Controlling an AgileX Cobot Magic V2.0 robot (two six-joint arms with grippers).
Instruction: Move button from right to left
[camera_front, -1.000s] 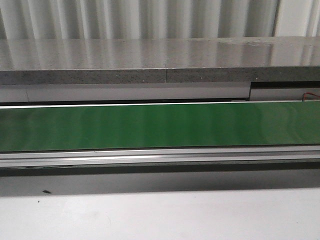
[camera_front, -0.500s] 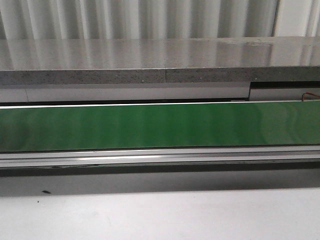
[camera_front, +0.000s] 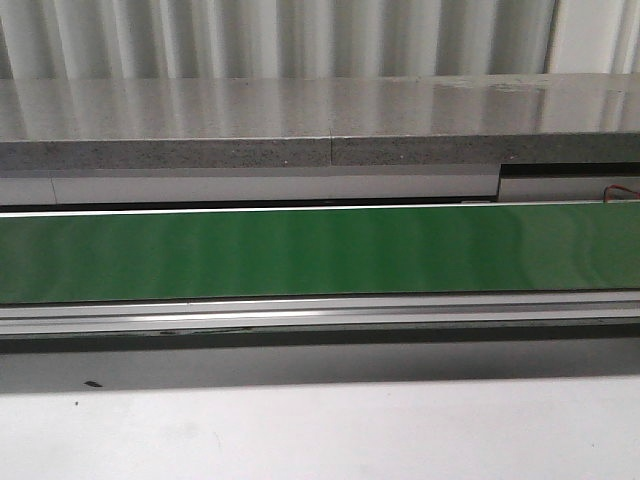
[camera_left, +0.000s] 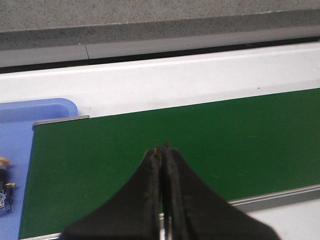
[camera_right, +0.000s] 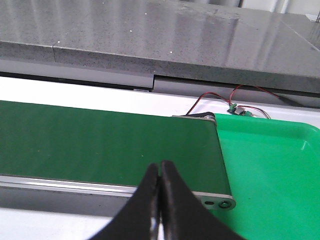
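Nearest to me in each wrist view are the fingers. The left gripper (camera_left: 162, 151) has its fingers pressed together with nothing between them, and it hangs over the near half of the belt (camera_left: 175, 135). The right gripper (camera_right: 160, 169) is likewise pressed together and holds nothing, poised above the belt's near rail close to the right end.

Past the right gripper, the green tray (camera_right: 270, 165) butts against that end of the belt. The part I can see holds no button. Red wires (camera_right: 215, 97) loop behind its far corner.

The button (camera_left: 4, 172) shows only in the left wrist view, cut by the frame edge. It lies in the blue tray (camera_left: 45, 107) beyond the left end of the belt. I see a sliver of yellow cap, then black collar, then the block. It seems to lie on its side with its long axis roughly across the belt's run, but too little shows to be sure.

So it lies off to the side of the left gripper, past the belt end, and the left arm is plainly the nearer one. I judge this button to be already on the left side.

In the front view neither arm appears, only the bare belt and the grey ledge (camera_front: 300, 110) beyond.
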